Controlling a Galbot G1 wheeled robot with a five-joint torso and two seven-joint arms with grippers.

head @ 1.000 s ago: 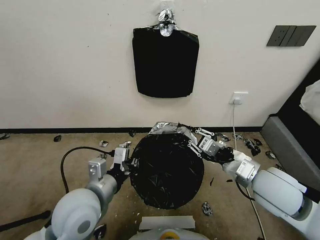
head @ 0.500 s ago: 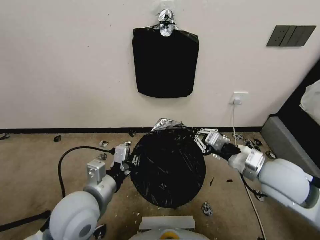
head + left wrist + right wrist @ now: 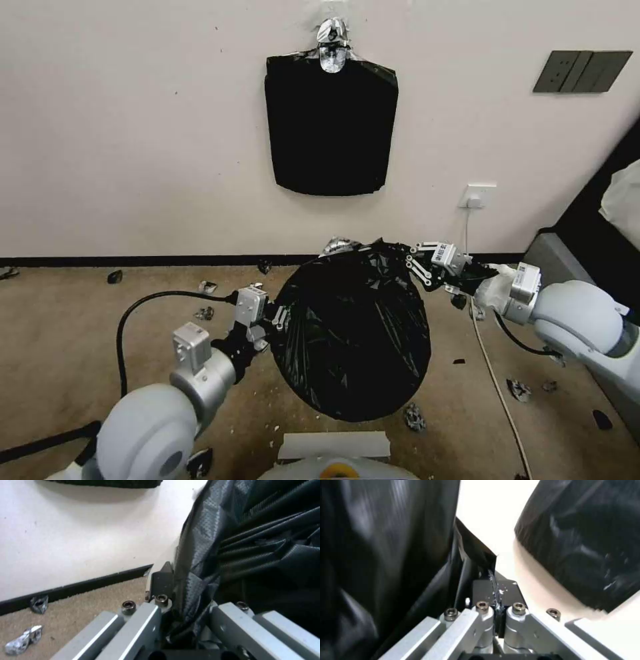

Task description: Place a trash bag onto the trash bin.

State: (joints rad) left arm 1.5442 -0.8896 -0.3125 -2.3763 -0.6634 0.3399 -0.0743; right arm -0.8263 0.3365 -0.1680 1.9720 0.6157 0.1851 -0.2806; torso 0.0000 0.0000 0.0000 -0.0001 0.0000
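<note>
head view: the trash bag [image 3: 353,333] hangs stretched over the carpet floor [image 3: 80,320]. left claw [image 3: 277,319] pinches the bag's left edge. right claw [image 3: 419,261] clenches its upper right corner.

A flat black slab of bags [image 3: 331,127] hangs against a pale wall [image 3: 133,133], its top bound in crumpled silver tape [image 3: 333,43]. To its right, a dark switch panel [image 3: 581,71] sits high on the wall, and a white socket [image 3: 477,196] below it feeds a white cord [image 3: 492,380] down onto the tan carpet [image 3: 67,333]. A black baseboard [image 3: 133,261] runs along the foot of the wall. Small black and silvery scraps [image 3: 413,417] litter the carpet. A black cable [image 3: 130,320] loops across the floor at left, and grey furniture [image 3: 567,280] stands at right.
</note>
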